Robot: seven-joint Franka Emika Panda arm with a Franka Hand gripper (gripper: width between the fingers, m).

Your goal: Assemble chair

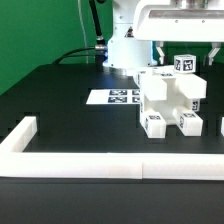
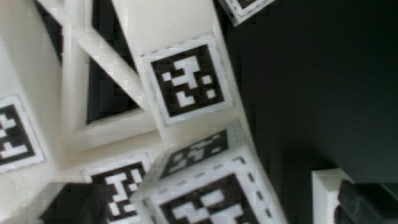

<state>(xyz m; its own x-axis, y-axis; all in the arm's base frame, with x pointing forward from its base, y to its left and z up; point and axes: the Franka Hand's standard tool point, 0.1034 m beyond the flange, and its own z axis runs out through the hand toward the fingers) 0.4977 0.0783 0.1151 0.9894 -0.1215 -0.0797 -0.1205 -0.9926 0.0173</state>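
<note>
The partly joined chair [image 1: 168, 98] lies right of the middle on the black table. It is a white blocky body on its back, short legs toward the exterior camera, with square tags on its feet [image 1: 153, 123]. A tagged block [image 1: 185, 63] sticks up from its top. My gripper [image 1: 187, 52] hangs over that block, open, one finger [image 1: 160, 48] on each side with gaps showing. The wrist view looks down on a cross-braced frame [image 2: 89, 90] and its tags [image 2: 187, 82]. The tagged block [image 2: 222, 200] lies between my jaws [image 2: 217, 198]. Nothing is held.
The marker board [image 1: 115, 97] lies flat toward the exterior view's left of the chair. A long white border wall [image 1: 90, 160] runs along the front edge. A small white part [image 1: 221, 125] shows at the exterior view's right edge. The robot base [image 1: 125, 50] stands behind.
</note>
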